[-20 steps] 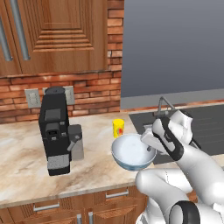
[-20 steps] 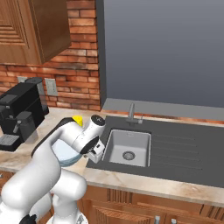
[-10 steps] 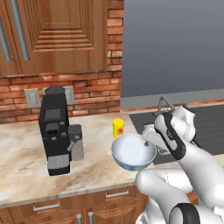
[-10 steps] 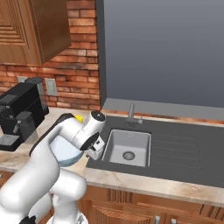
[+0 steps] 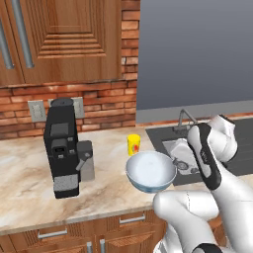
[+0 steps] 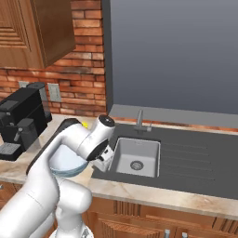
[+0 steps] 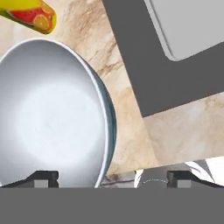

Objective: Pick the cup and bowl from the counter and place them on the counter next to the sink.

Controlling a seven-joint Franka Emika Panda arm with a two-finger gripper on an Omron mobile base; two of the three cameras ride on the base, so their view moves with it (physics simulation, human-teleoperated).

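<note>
Beside the sink (image 6: 136, 158), bowl (image 5: 150, 171) is set down; gripper (image 7: 111, 178), spread wide, is best lifted straight up.

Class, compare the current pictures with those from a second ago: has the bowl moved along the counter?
No. In the left base view the bowl sits at the same spot, just in front of the yellow cup and beside the sink.

Rear base pair (shared sink (image 6: 136, 158)), close hand view
</note>
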